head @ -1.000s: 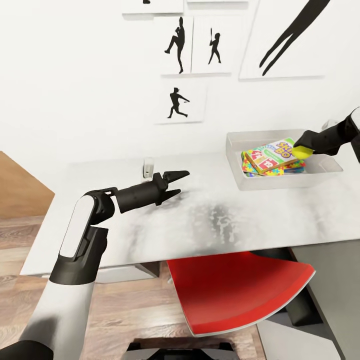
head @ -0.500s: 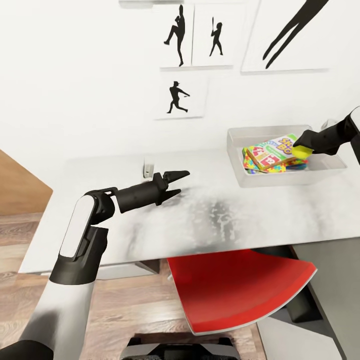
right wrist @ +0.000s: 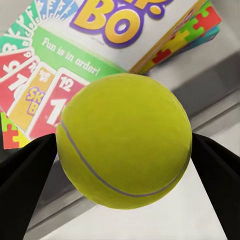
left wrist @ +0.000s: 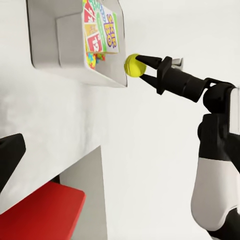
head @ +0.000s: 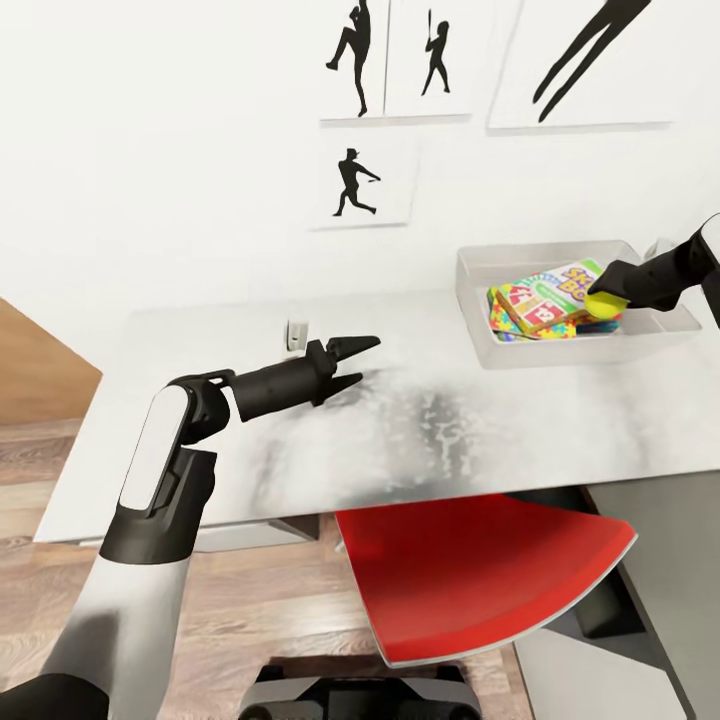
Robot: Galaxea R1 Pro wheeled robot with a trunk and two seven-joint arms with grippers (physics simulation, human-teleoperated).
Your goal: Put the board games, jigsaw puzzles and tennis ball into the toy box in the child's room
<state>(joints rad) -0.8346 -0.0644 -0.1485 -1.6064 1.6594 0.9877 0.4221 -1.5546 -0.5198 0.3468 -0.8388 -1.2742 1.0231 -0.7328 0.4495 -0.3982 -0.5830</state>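
Over the toy box [head: 560, 262], at the table's [head: 420, 430] far right: right gripper [head: 604, 297], jaws clamped on the tennis ball [head: 603, 305], ball held above the near wall of the box. Inside the box: SKIP BO board game [head: 545, 297] lying flat on the jigsaw puzzles [head: 520, 331]. Above mid-table: left gripper [head: 355, 362], jaws parted, holding nothing. Under the table edge: red chair [head: 480, 570].
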